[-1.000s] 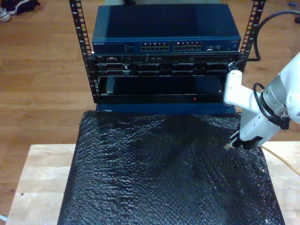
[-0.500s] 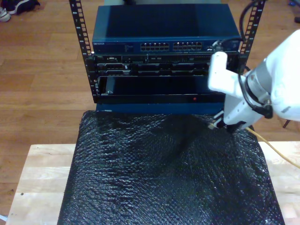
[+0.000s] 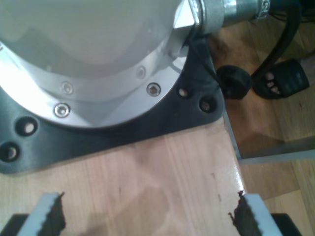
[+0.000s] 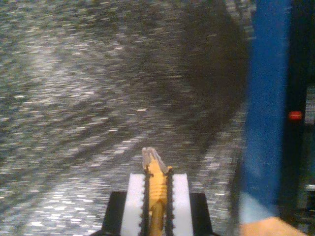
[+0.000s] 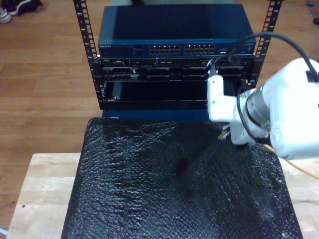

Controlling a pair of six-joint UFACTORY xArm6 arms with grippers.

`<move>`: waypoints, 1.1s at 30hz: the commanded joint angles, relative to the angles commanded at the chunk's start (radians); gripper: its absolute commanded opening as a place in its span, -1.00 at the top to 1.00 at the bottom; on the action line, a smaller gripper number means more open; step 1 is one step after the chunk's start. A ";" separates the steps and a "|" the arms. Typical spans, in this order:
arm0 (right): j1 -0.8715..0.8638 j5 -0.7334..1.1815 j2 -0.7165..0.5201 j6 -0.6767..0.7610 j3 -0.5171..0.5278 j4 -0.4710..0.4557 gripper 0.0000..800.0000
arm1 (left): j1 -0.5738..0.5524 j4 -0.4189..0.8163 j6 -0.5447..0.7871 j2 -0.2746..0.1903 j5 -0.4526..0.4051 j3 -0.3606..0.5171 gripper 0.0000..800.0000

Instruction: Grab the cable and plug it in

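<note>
First wrist view: my first gripper [image 3: 147, 216] sits with jaws wide apart, nothing between them. The serrated fingertips [image 3: 49, 214] show at either side over a bare wooden table [image 3: 147, 182]. Just past the fingertips is a black base plate [image 3: 118, 125] with bolt holes, and a round silver flange [image 3: 93, 69] sits on top of it. Beyond the table edge there is wood floor [image 3: 261, 128] with a black cable [image 3: 285, 39] and a person's foot in a black sandal.

Second wrist view: my second gripper [image 4: 157, 196] is clamped on the cable [image 4: 156, 184]. Its white serrated pads [image 4: 135, 196] press the yellow boot from both sides, and the clear plug tip sticks out just past them. The plug hangs over the black bubble-wrap mat [image 4: 98, 98], apart from it as far as I can tell. A blue panel [image 4: 268, 108] stands beside the mat, and a small red light [image 4: 295, 115] glows on the dark face next to it. The frame is motion-blurred.

Exterior view: the white arm [image 5: 279, 114] comes in from the exterior view's right, its gripper end at the far edge of the mat [image 5: 174, 184], just in front of the rack [image 5: 174, 74]. The plug end of the cable [image 5: 225, 132] is visible at the gripper, near the rack's lower open bay. The rest of the cable trails off behind the arm across the table [image 5: 45, 189] toward the exterior view's right. The blue switch [image 5: 174, 35], with its rows of ports, sits at the top of the rack, well above the plug.
</note>
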 joint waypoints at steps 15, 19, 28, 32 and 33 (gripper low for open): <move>0.002 -0.281 0.103 -0.002 -0.005 -0.123 1.00 | 0.000 0.000 0.000 0.000 0.000 0.000 -1.00; 0.000 -0.318 0.107 0.005 -0.003 -0.176 1.00 | 0.000 0.000 0.000 0.000 0.000 0.000 -1.00; 0.006 -0.396 0.020 0.003 0.052 -0.178 1.00 | 0.000 0.000 0.000 0.000 0.000 0.000 -1.00; 0.009 -0.397 0.005 -0.002 0.044 -0.190 1.00 | 0.000 0.000 0.000 0.000 0.000 0.000 -1.00; 0.009 -0.397 -0.002 -0.002 0.044 -0.203 1.00 | 0.000 0.000 0.000 0.000 0.000 0.000 -1.00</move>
